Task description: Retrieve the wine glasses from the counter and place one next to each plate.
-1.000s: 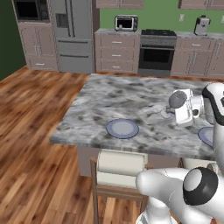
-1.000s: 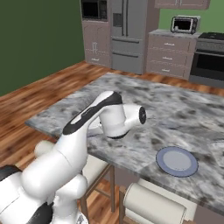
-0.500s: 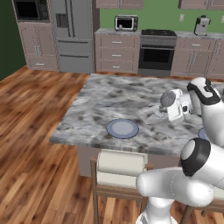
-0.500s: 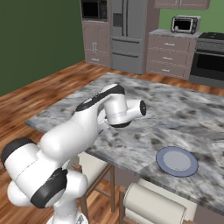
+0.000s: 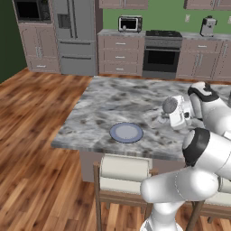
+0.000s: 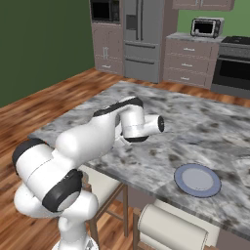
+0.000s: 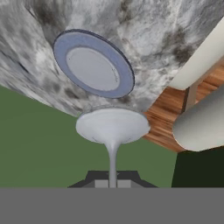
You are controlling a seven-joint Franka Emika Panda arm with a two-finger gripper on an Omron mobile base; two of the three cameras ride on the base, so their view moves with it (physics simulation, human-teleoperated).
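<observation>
The end effector (image 7: 112, 180) is clamped shut on the thin stem of a wine glass (image 7: 112, 127), holding it over the marbled island table (image 5: 135, 101). A pale blue plate (image 7: 93, 69) lies close by. No readable writing anywhere.

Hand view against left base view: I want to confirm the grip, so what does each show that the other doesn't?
Hand view: the wine glass, its stem pinched between the tips of the shut claw, the plate beyond it. Left base view: the white arm over the island, and the far counter with a toaster beside the fridge. Both: one pale blue plate lying on the marbled island, with a cream stool back at its edge.
</observation>
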